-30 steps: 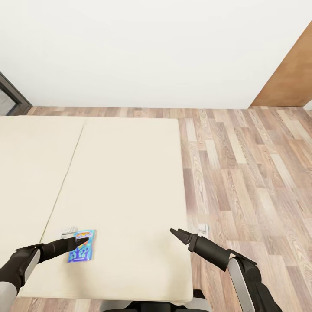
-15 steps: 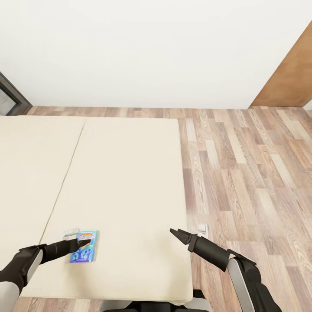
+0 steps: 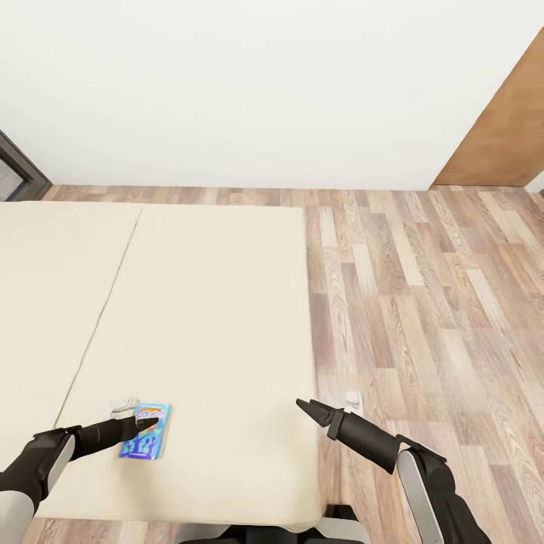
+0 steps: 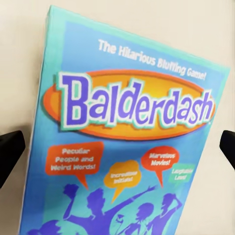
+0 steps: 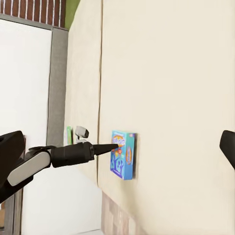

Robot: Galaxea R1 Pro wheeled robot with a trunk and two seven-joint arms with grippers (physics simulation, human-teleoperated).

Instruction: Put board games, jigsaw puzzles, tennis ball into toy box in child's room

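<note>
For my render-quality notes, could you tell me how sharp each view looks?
Head view: evenly lit and crisp, though the board game print is too small to read. Left wrist view: the box is close, its lettering slightly soft. Right wrist view: clear, no glare.

The bed (image 3: 211,317) has a plain cream cover that looks like matt cloth, smooth, with one stitched seam. The light-blue board game (image 4: 127,137) is printed card with a faint sheen, its edges crisp. The floor (image 3: 423,302) is grained wood plank with a low satin finish. Both the left gripper (image 3: 148,421) and right gripper (image 3: 304,406) look like dull black plastic, though the render leaves that uncertain.
</note>
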